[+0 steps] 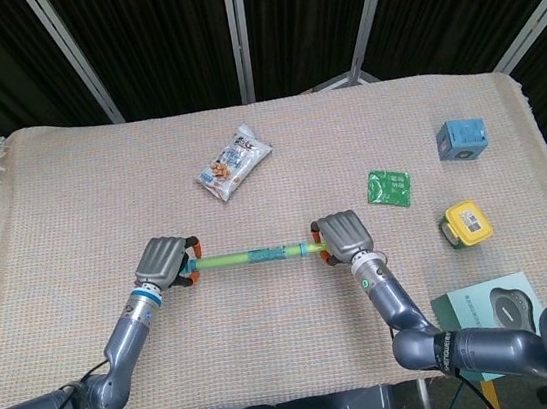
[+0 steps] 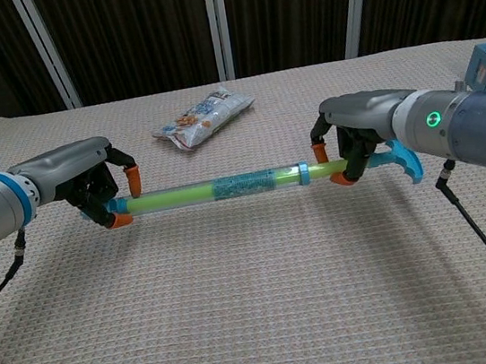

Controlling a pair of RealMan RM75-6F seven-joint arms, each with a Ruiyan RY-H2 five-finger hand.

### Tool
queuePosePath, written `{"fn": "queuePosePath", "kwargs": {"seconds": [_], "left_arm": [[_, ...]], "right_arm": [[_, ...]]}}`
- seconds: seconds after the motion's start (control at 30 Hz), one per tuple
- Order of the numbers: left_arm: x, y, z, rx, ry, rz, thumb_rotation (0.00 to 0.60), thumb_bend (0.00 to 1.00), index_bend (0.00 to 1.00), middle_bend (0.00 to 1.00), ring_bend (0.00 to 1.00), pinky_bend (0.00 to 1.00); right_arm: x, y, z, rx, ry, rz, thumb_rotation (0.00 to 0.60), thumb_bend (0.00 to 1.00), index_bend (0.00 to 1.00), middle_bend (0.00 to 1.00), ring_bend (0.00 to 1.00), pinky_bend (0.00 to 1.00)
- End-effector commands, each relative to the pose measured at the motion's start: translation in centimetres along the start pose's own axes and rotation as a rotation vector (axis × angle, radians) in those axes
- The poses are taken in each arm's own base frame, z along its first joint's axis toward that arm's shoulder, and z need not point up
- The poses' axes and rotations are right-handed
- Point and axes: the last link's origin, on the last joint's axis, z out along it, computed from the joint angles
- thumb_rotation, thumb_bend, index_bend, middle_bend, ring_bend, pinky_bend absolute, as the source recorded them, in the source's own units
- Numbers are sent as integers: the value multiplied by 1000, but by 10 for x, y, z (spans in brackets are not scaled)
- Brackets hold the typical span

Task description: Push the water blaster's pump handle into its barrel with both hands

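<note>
Left hand [image 2: 99, 189] grips the clear plastic barrel [image 2: 217, 189] end, right hand [image 2: 351, 144] grips the blue pump handle [image 2: 400, 162], both lifted above the table. Rod looks nearly sunk, so push straight along the axis.

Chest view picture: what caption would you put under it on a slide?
Two robot hands, left hand and right hand, hold a water blaster level above the table, its green pump rod nearly all inside the barrel.
</note>
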Motion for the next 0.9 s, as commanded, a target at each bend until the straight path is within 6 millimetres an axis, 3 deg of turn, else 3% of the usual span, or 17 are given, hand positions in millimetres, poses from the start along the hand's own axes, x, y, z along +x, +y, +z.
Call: {"fn": "queuePosePath", "kwargs": {"seconds": [0.03,0.3,0.37,0.43,0.5,0.57,0.6,0.67,0.87,0.9], "left_arm": [[-2,5,1,-8,-5,-1,600,459,838,887,845,1000],[-6,9,4,-5,-7,-8,600,460,837,887,845,1000],[-7,9,4,-4,-7,-8,600,457,824,887,845,1000],[-6,9,4,-5,-3,-4,600,432,713,887,845,1000],[-6,7,4,-4,8,4,600,332,383,884,845,1000],[-5,6,3,1,15,2,600,231,129,867,842,1000],[-5,5,2,6,19,2,600,190,48,851,835,1000],[-3,0,0,23,29,12,600,148,1,831,818,997],[7,-14,-14,72,34,26,600,109,0,808,796,976],[17,-26,-24,102,64,14,600,109,0,808,796,976]], "right_arm": [[-2,-6,2,8,-1,7,600,470,675,1000,1000,1000],[-4,-11,4,16,1,6,600,468,668,1000,1000,1000],[-4,-11,4,16,2,6,600,444,629,1000,1000,1000],[-4,-10,3,18,2,5,600,316,481,1000,1000,1000],[-4,-8,3,21,-2,0,600,103,240,996,1000,1000],[-4,-6,2,20,-4,-8,600,9,81,984,1000,1000],[-3,-4,2,21,-1,-18,600,0,43,977,1000,1000],[-1,0,1,22,8,-30,600,0,1,960,1000,1000],[5,16,-9,20,49,-66,600,0,0,949,1000,1000],[13,27,-18,9,83,-90,600,0,0,949,1000,1000]]}}
